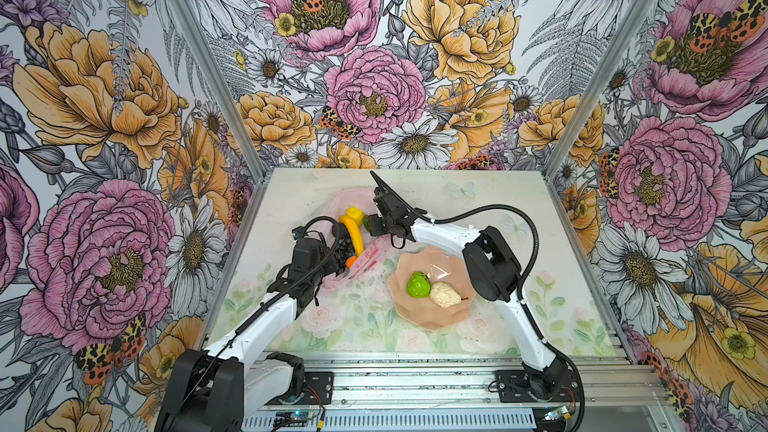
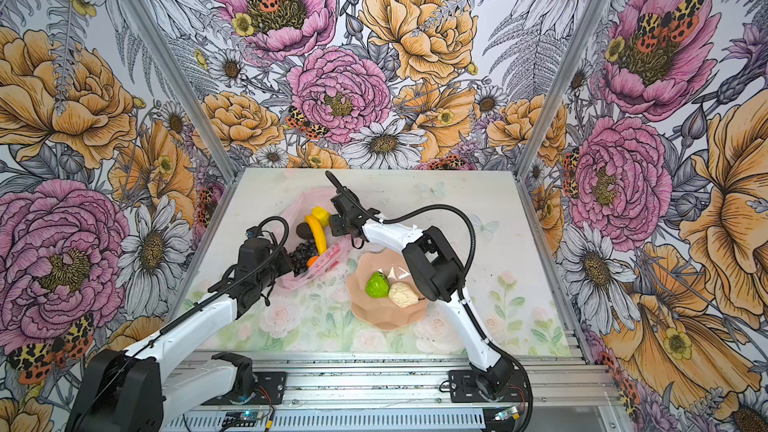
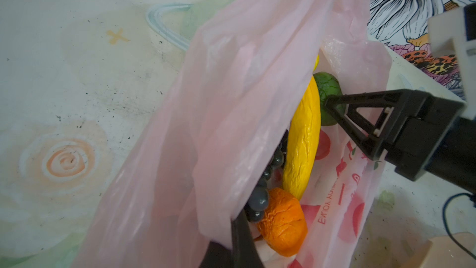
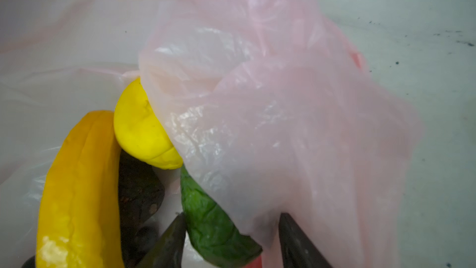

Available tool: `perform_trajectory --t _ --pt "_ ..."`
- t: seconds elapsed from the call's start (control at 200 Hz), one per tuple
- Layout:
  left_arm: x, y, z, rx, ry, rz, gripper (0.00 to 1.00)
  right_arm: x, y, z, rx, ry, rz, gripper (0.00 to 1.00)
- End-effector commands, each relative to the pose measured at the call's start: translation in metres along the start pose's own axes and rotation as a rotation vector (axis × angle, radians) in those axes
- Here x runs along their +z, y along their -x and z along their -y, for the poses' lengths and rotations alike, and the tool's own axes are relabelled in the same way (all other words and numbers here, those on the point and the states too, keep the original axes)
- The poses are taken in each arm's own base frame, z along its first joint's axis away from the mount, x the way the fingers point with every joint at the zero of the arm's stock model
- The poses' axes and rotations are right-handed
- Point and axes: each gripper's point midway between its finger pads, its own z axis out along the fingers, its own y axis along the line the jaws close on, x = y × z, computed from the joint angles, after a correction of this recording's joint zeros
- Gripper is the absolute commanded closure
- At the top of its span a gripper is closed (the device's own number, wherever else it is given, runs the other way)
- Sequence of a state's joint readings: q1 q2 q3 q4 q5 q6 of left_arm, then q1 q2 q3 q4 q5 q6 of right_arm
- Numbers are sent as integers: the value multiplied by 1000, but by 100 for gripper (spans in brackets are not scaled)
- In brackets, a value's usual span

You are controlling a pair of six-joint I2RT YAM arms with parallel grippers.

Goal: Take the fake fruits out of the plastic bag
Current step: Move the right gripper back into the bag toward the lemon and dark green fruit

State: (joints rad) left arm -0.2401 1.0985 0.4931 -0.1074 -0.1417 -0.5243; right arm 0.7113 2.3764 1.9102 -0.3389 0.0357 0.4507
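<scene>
Tabletop (image 1: 478, 201): R arm (image 1: 440, 235) bent, claw (image 1: 368, 224) in bag (image 1: 370, 257)

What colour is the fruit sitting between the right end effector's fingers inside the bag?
The fruit is dark green, clearest in the right wrist view.

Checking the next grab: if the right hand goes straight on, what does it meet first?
Probably the dark green fruit, lying between the right hand's open fingers, half under a fold of the pink bag.
</scene>
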Motion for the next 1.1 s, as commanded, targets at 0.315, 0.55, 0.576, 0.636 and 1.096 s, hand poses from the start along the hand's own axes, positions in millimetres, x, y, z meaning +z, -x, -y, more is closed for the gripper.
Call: perform_trajectory --t 0.315,0.55,0.576,0.636,1.096 --pt "-2 7 1 11 -1 34 100 17 0 4 -5 81 -37 22" --pt "-1 6 -1 12 6 31 100 5 6 5 -10 56 -27 21" --pt "-1 6 -1 12 7 30 100 -2 12 2 -16 60 -14 21" --pt "0 5 0 12 7 26 100 -13 21 -3 -31 67 9 20" --pt "1 6 0 12 8 24 100 -37 35 -27 -114 41 72 28"
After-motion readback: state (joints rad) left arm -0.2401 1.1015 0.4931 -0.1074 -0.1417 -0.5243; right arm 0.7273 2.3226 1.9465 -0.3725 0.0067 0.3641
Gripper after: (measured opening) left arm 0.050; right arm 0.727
